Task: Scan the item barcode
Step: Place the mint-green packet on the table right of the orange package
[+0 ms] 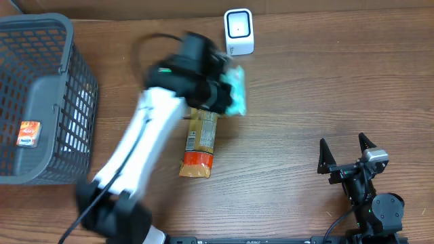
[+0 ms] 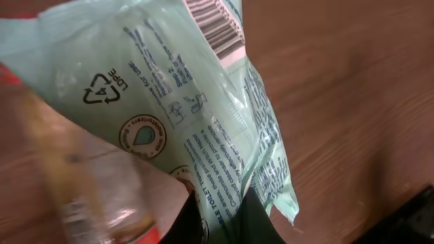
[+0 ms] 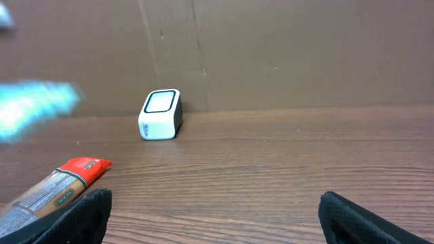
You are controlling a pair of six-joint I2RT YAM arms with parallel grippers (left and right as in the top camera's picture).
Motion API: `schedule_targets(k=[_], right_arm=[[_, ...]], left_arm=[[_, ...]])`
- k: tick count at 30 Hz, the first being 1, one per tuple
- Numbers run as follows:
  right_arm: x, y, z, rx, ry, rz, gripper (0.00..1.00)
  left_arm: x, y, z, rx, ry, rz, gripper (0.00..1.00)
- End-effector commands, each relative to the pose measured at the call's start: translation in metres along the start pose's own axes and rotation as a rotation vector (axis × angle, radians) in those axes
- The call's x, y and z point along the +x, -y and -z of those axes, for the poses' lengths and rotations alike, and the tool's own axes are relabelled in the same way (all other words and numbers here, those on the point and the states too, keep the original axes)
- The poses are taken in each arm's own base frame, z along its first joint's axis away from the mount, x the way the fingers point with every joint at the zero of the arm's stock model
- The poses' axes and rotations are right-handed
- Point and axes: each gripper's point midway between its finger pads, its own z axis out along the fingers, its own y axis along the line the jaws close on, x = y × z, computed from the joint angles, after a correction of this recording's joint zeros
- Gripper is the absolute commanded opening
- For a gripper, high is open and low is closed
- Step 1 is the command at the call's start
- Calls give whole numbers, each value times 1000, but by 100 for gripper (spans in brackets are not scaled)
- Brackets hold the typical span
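Overhead: teal packet (image 1: pixel 237 87) pinched in left gripper (image 1: pixel 222 93), near scanner (image 1: pixel 239 31).

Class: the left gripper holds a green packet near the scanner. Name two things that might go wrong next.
1. The left gripper pinches the soft green packet by one end; it may sag or slip, turning its barcode away from the scanner.
2. The brown packet lies just below the arm; a low pass might knock it.

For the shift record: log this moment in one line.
left gripper shut on green packet | held near scanner | right gripper open, empty | snack bag on table
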Motion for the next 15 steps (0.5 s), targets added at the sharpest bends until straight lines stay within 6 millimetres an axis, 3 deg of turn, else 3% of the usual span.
schedule_targets(k=[1, 3, 6, 9, 10, 12, 15], right_arm=[[3, 1, 0, 4, -3, -3, 100], [3, 1, 0, 4, -3, -3, 100], [3, 1, 0, 4, -3, -3, 100], [3, 1, 0, 4, -3, -3, 100], [3, 1, 0, 4, -3, -3, 100], [3, 1, 0, 4, -3, -3, 100], [3, 1, 0, 4, -3, -3, 100]], left_arm=[[28, 6, -52, -7, -148, 138, 4], [41, 6, -74, -22, -224, 146, 4], [48, 4, -87, -21, -271, 158, 8], [43, 3, -84, -13, -255, 164, 75], [39, 2, -80, -10, -247, 164, 86], [27, 4, -67, 1, -224, 142, 98], [2, 2, -34, -11, -169, 114, 100]])
